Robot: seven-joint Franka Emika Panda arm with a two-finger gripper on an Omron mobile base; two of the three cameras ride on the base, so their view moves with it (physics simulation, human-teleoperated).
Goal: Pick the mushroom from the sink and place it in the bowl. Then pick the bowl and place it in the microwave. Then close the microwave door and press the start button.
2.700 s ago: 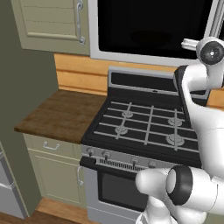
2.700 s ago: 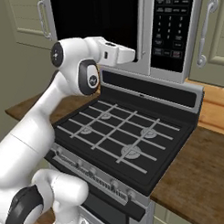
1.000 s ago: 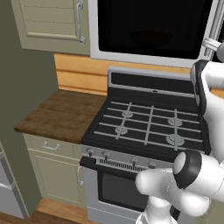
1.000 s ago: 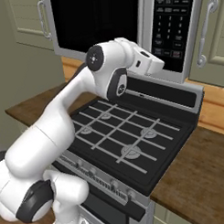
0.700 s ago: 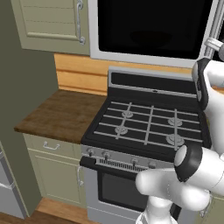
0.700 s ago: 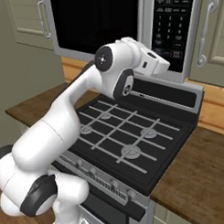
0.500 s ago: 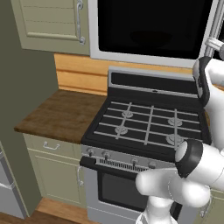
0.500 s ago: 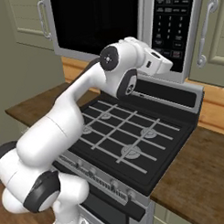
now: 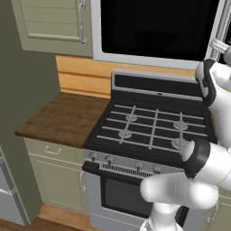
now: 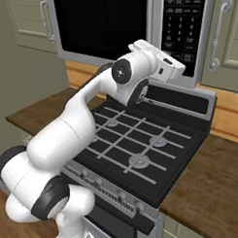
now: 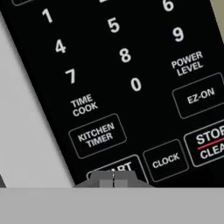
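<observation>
The tool (image 11: 113,178), shut tight and empty, has been moved up close to the microwave (image 10: 137,28) since a moment ago. The start button (image 11: 117,168) is almost touched. The microwave door (image 9: 158,27) is shut, so just the press is left.

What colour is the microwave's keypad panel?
Black with white lettering; the control panel shows best in the hand view.

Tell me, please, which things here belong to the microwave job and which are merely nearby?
Job:
- microwave, microwave door closed
- start button on the control strip
- gripper, shut, at that button

Nearby:
- stove
- wooden counter
- upper cabinets
</observation>
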